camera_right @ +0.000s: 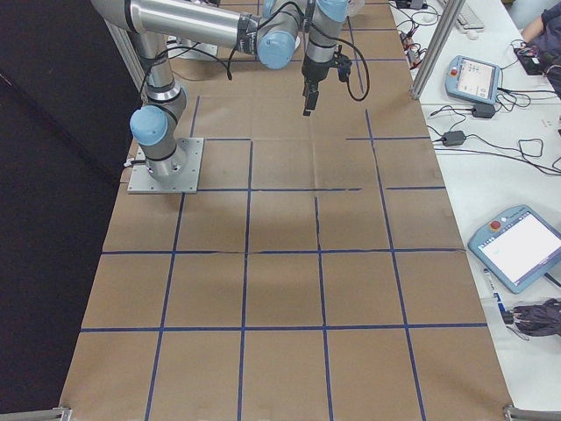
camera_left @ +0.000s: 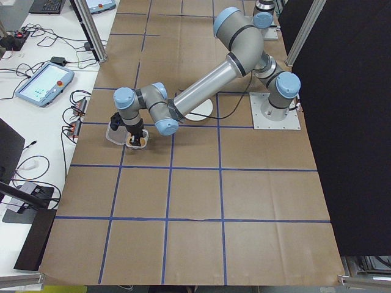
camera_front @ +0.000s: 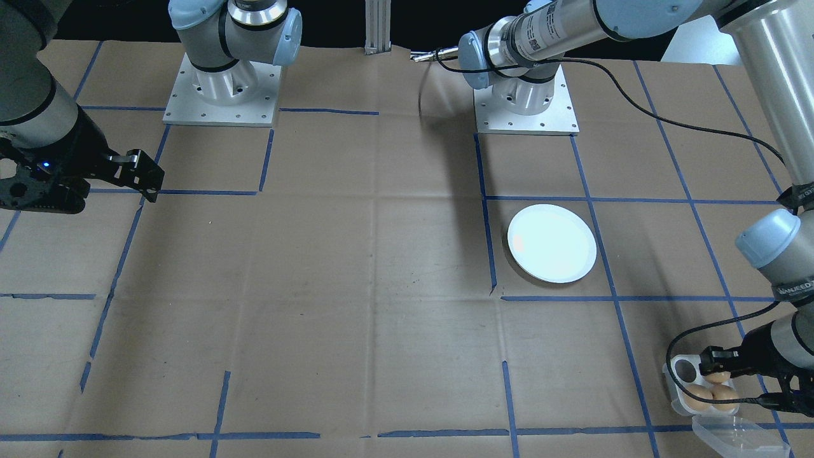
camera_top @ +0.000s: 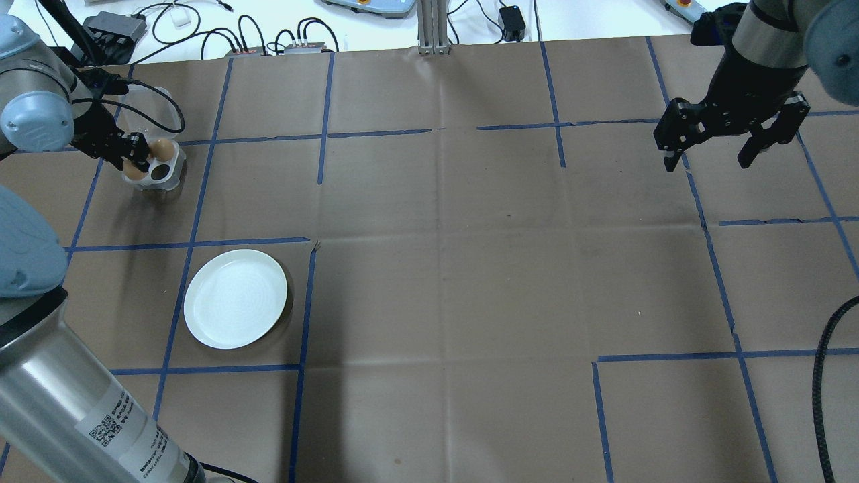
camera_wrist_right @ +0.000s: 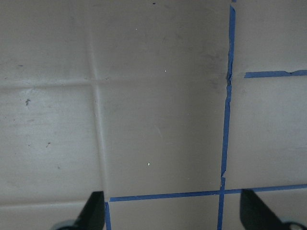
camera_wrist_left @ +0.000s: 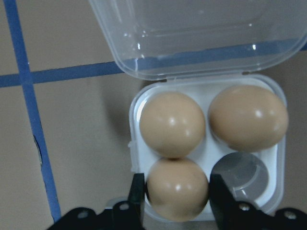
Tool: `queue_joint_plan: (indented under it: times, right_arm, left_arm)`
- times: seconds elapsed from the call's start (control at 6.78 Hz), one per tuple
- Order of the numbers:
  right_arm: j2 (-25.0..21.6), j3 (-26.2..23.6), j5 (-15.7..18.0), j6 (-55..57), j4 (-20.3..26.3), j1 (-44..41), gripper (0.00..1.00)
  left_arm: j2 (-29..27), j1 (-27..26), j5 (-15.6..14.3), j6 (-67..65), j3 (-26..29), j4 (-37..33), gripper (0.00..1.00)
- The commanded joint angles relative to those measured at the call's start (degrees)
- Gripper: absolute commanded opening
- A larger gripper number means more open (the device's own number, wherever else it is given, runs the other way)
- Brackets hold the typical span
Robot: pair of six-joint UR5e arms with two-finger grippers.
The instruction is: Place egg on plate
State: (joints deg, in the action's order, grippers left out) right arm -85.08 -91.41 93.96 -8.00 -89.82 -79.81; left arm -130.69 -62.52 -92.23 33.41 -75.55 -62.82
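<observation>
Brown papered table (camera_top: 470, 268) | left claw (camera_wrist_left: 176, 191) straddles tray egg (camera_wrist_left: 177, 188) | right claw (camera_top: 721, 144) wide, empty

The left arm's label (camera_top: 107, 421) shows small printed text and a QR code.

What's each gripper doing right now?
Left gripper: fingers on either side of an egg in the tray; firm grip cannot be told.
Right gripper: open, empty, above the table.
</observation>
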Motion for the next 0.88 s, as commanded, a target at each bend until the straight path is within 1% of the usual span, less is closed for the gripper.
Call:
queue_joint_plan:
  times: [0.0,0.15,0.29,0.44,0.59,0.74]
  right_arm:
    - [0.00,0.00,0.00,0.00,0.00,0.00,1.00]
    - [0.00,0.00,0.00,0.00,0.00,0.00,1.00]
    - [0.00,0.00,0.00,0.00,0.00,0.00,1.00]
    - [0.00,0.00,0.00,0.00,0.00,0.00,1.00]
    - [0.00,0.00,0.00,0.00,0.00,0.00,1.00]
    - [0.00,0.00,0.00,0.00,0.00,0.00,1.00]
  left_arm:
    - [0.00,0.03,0.04,-0.19,0.14,-0.20,0.14]
    - [0.26,-0.06,0.12,-0.28,0.14,-0.20,0.00]
    - [0.78,-0.06,0.38,-0.97,0.14,-0.12,0.00]
    - [1.92,-0.32,2.04,-1.07,0.14,-0.29,0.00]
    - [3.67,-0.15,2.58,-1.07,0.23,-2.64,0.00]
    - [6.47,-0.24,2.58,-1.16,0.14,-6.93,0.00]
